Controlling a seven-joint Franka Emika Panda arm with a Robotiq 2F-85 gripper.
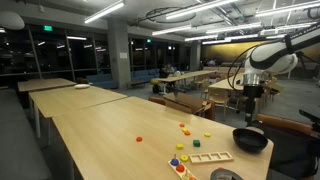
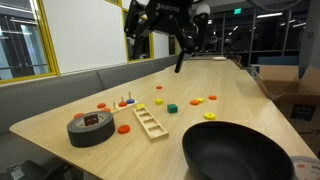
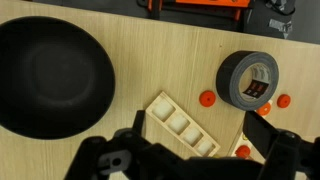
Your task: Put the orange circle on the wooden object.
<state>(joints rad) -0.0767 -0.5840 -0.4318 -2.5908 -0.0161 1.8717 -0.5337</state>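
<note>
Black bowl [image 2: 240, 150] hogs the foreground, but the orange circle [image 2: 124, 128] sits further back on the table [image 2: 250, 85], at about 9 o'clock from the wooden object [image 2: 150, 122], between it and the tape roll [image 2: 90, 128]. Claw [image 3: 195, 162] hangs high above, spread wide and empty. Looks like the approach step. Next it needs a straight drop and a careful pinch on that tiny disc, clear of the tape.

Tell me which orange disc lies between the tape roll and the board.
The disc in the gap between tape roll and board, close to both. The other orange discs lie behind the tape or well past the board.
</note>
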